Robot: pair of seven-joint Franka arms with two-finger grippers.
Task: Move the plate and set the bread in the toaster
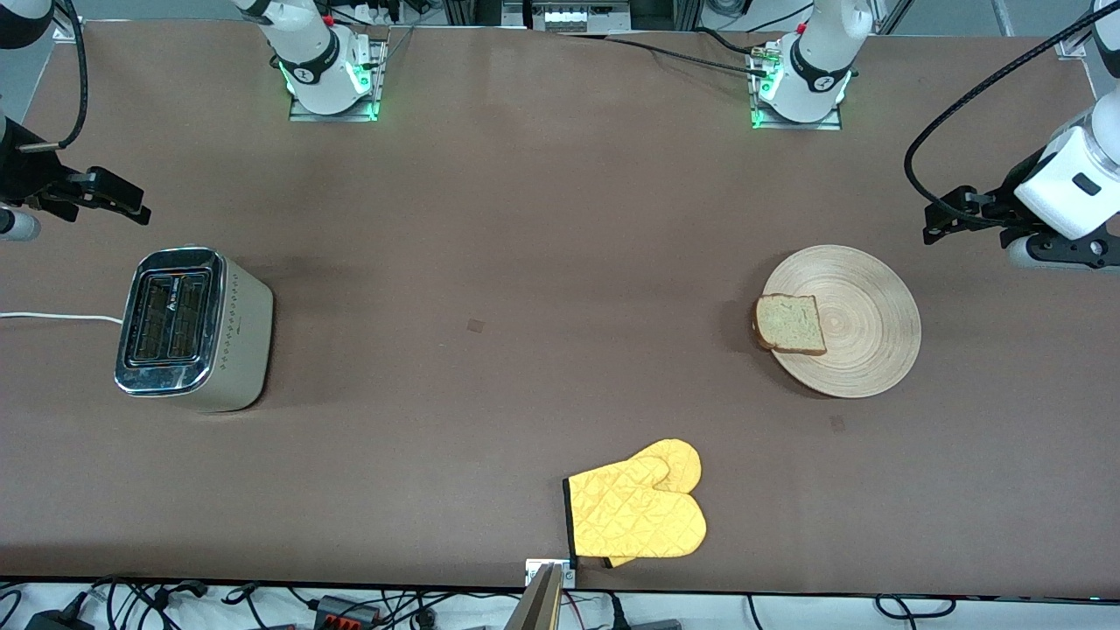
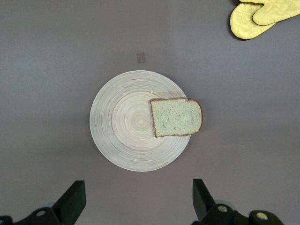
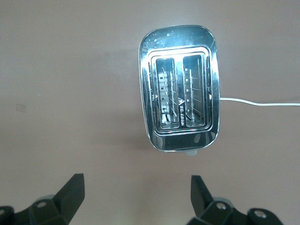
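The pale wooden plate (image 1: 862, 324) lies toward the left arm's end of the table. The bread (image 1: 790, 323) lies flat on it, at the rim toward the right arm's end, slightly overhanging. In the left wrist view the plate (image 2: 124, 122) and bread (image 2: 177, 117) show in full. My left gripper (image 1: 949, 214) (image 2: 138, 185) is open and empty, up over bare table beside the plate. The toaster (image 1: 188, 328) (image 3: 180, 86) stands toward the right arm's end, both slots empty. My right gripper (image 1: 122, 203) (image 3: 136, 179) is open and empty, up over bare table beside the toaster.
A yellow oven mitt (image 1: 643, 512) (image 2: 260, 16) lies near the table's front edge, about midway between the arms. The toaster's white cord (image 1: 52, 317) (image 3: 258, 103) runs off toward the right arm's end of the table.
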